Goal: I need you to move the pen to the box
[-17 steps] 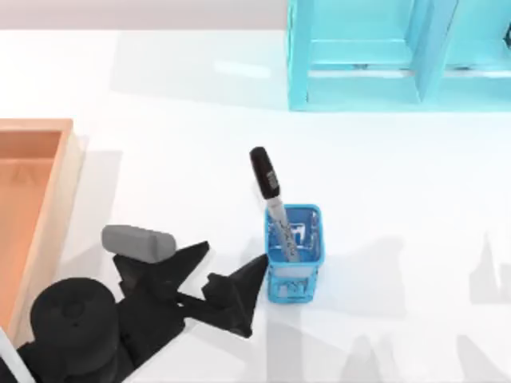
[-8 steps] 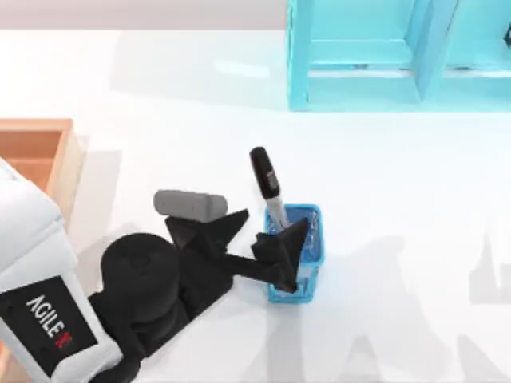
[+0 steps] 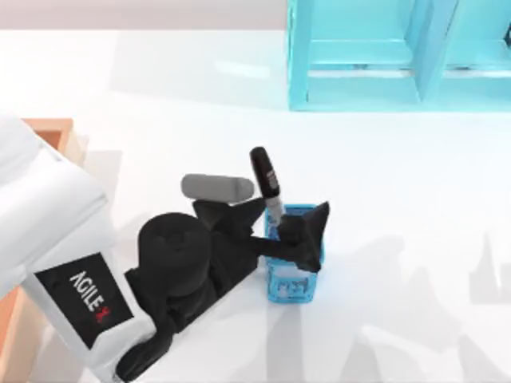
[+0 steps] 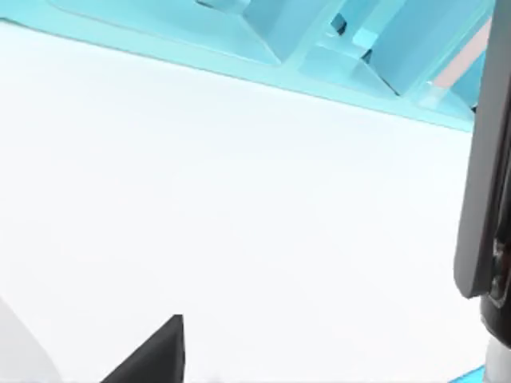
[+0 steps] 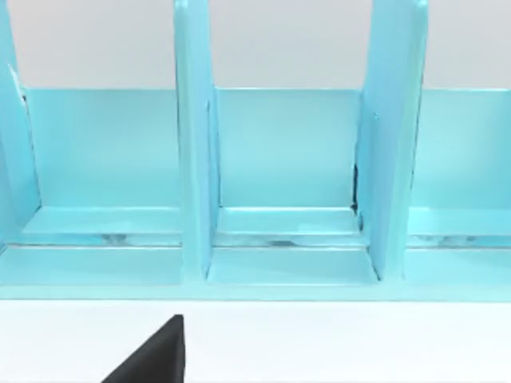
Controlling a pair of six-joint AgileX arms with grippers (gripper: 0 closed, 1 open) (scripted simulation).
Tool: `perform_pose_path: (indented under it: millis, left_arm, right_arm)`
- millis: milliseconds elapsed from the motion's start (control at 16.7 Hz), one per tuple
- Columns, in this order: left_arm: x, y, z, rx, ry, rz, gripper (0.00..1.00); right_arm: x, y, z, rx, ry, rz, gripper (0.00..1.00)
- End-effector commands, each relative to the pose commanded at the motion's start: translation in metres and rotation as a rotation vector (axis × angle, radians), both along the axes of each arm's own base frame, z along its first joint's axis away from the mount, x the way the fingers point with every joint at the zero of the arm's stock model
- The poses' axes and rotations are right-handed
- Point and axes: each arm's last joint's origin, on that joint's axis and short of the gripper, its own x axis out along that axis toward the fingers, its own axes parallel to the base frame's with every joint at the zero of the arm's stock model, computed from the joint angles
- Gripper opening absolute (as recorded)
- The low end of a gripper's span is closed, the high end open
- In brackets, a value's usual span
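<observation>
Since the earlier frame, left tool (image 3: 291,219), lettered "AGILE", reached the pen (image 3: 267,182) in the blue mesh cup (image 3: 292,281), fingers spread around its barrel.

Readable: white lettering "AGILE" followed by a red mark, on a black panel set into the white casing of the left arm (image 3: 84,299), seen from above at the table's left. Dark printing present on the white-grey barrel of the slim black-capped pen (image 3: 270,185), too small to read. No other text, numbers or signs legible
</observation>
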Motion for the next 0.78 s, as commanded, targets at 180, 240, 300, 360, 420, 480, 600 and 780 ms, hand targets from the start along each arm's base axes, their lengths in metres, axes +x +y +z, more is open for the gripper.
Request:
perform_pose_path:
  millis: [180, 240, 300, 360, 420, 480, 600, 780]
  left_arm:
    - [0.0, 0.0, 0.0, 0.0, 0.0, 0.0, 0.85]
    - [0.0, 0.0, 0.0, 0.0, 0.0, 0.0, 0.77]
    - [0.0, 0.0, 0.0, 0.0, 0.0, 0.0, 0.7]
    - [0.0, 0.0, 0.0, 0.0, 0.0, 0.0, 0.62]
    - [0.0, 0.0, 0.0, 0.0, 0.0, 0.0, 0.55]
    - [0.0, 0.0, 0.0, 0.0, 0.0, 0.0, 0.47]
    - [0.0, 0.0, 0.0, 0.0, 0.0, 0.0, 0.32]
    - [0.0, 0.0, 0.0, 0.0, 0.0, 0.0, 0.1]
  right_arm:
    - [0.0, 0.0, 0.0, 0.0, 0.0, 0.0, 1.0]
    - [0.0, 0.0, 0.0, 0.0, 0.0, 0.0, 1.0]
    - [0.0, 0.0, 0.0, 0.0, 0.0, 0.0, 1.0]
    - [0.0, 0.0, 0.0, 0.0, 0.0, 0.0, 1.0]
    - [0.0, 0.0, 0.0, 0.0, 0.0, 0.0, 1.0]
    - [0.0, 0.0, 0.0, 0.0, 0.0, 0.0, 1.0]
    - [0.0, 0.0, 0.0, 0.0, 0.0, 0.0, 1.0]
    - [0.0, 0.0, 0.0, 0.0, 0.0, 0.0, 1.0]
